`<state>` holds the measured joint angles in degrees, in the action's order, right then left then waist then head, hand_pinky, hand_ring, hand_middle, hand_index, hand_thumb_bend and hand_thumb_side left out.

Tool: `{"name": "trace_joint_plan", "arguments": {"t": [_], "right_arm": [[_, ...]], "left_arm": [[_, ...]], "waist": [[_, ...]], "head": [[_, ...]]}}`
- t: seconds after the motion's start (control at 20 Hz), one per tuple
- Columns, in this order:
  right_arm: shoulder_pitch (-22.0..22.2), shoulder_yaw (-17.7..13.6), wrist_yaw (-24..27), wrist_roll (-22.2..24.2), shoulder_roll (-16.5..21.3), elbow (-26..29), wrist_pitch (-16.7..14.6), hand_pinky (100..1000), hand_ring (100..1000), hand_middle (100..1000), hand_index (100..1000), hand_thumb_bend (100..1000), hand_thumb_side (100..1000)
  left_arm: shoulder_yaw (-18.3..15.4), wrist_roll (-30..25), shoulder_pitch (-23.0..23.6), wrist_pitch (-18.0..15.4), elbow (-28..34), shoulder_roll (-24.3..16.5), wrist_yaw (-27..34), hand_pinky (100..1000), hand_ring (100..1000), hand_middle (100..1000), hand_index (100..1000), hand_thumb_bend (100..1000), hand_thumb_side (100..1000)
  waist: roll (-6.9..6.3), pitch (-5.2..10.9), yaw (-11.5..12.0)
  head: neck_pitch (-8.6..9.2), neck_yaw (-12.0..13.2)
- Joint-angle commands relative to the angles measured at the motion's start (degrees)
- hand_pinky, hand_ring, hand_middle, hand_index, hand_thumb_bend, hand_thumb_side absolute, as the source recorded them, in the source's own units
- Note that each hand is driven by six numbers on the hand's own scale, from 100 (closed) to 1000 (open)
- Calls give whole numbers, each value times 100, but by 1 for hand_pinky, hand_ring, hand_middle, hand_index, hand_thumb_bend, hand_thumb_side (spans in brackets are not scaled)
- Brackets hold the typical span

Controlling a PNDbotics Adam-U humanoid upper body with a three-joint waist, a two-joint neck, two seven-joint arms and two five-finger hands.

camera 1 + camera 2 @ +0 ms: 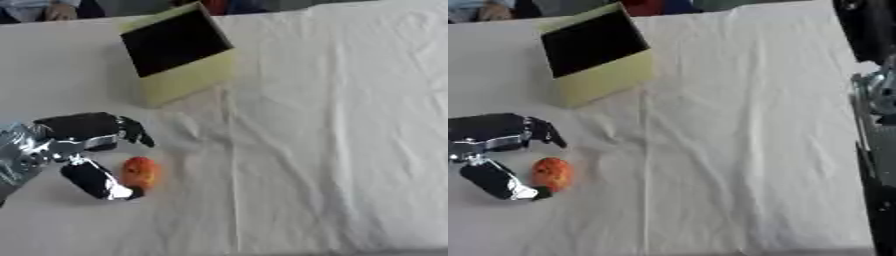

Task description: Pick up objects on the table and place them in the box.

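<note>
A small orange-red rounded object (139, 172) lies on the white cloth at the lower left. My left hand (74, 135) comes in from the left and stands open beside it. The fingers (131, 131) reach out just above the object with a gap between. The thumb (98, 181) lies below and to the left, its tip against the object's lower edge. A pale yellow box (188, 80) with a dark opening (173, 42) stands tilted at the upper middle, well beyond the hand. Of my right arm (875, 100) only black and silver parts show at the right edge; its hand is out of sight.
A creased white cloth (332, 140) covers the table, with a long fold running down the middle. People sit past the far edge (52, 10), away from the task's things.
</note>
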<state>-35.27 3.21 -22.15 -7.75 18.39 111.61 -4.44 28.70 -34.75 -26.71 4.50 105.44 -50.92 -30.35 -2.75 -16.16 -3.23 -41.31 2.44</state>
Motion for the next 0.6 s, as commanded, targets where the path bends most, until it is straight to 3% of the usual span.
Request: {"name": "trace_joint_plan", "arguments": {"t": [0.05, 0.3, 0.6], "right_arm": [[-59, -21, 33, -11, 37, 44, -19, 811, 717, 589, 800, 100, 924], [-54, -26, 40, -16, 32, 47, -23, 813, 718, 590, 801, 100, 924], [-50, -25, 53, -20, 23, 48, -28, 814, 718, 590, 801, 100, 926]], "left_arm": [[-17, -23, -46, -78, -18, -70, -127, 609, 775, 726, 832, 457, 494], [19, 9, -63, -129, -126, -19, -282, 551, 733, 615, 773, 432, 487], [50, 159, -88, -265, -233, 32, -597, 494, 690, 566, 738, 397, 447]], "waist": [[-7, 93, -7], [-9, 90, -18], [-9, 87, -16]], "head": [[-24, 28], [-7, 32], [3, 29]]}}
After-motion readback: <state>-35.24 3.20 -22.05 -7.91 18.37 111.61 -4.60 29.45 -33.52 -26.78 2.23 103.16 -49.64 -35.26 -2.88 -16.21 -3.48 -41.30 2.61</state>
